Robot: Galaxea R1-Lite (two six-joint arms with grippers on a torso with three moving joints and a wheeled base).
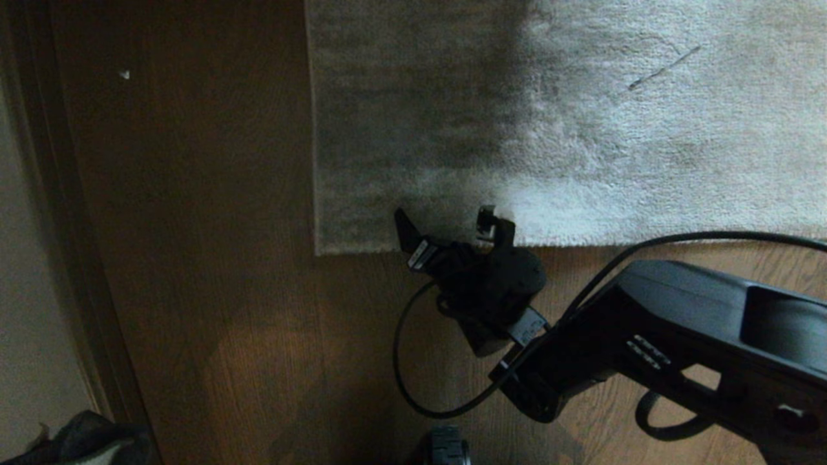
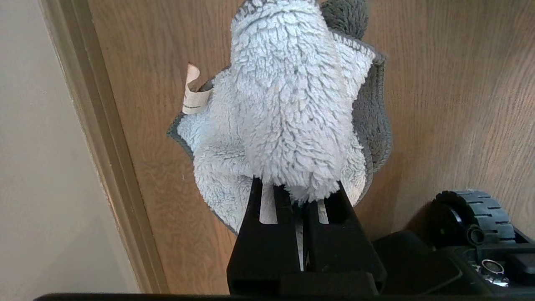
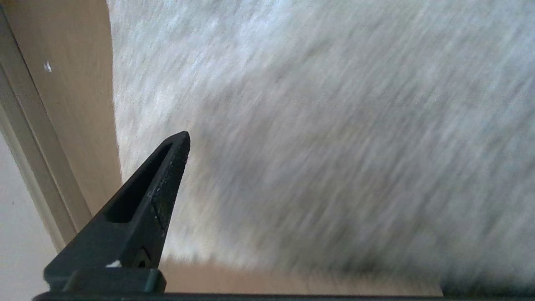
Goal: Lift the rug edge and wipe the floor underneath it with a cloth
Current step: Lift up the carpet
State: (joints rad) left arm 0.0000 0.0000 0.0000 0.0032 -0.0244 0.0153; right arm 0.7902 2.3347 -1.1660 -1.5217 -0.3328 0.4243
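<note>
Closest to the head camera, the robot's black right arm (image 1: 698, 336) reaches in from the lower right, a black cable (image 1: 413, 368) looping beside it over the floor. At its tip, the right pincer (image 1: 446, 227) stands wide open and empty, its two fingers spread over the near edge of the rug (image 1: 581, 129), close to that rug's near left corner. Whether the fingertips touch the pile cannot be told. In the right wrist view only one black finger (image 3: 163, 184) shows, with blurred grey pile beyond it.

The rug is light grey and plush and lies flat. Its near edge runs straight across the head view from left to right, and its left edge runs straight away from the robot. It carries on out of view at the top and the right, so its long axis cannot be told.

The floor (image 1: 194, 258), brown wood-grain planks, lies bare as a broad strip left of the rug and another band in front of it. A dark baseboard (image 1: 58, 213) borders the floor on the far left.

The left pincer (image 2: 303, 196), seen only in its own wrist view, is clamped narrowly on the cloth (image 2: 288, 104), a fluffy pale grey-blue rag with a small label. The cloth hangs over floor beside the baseboard, near a wheel (image 2: 476, 217) of the robot's base.
</note>
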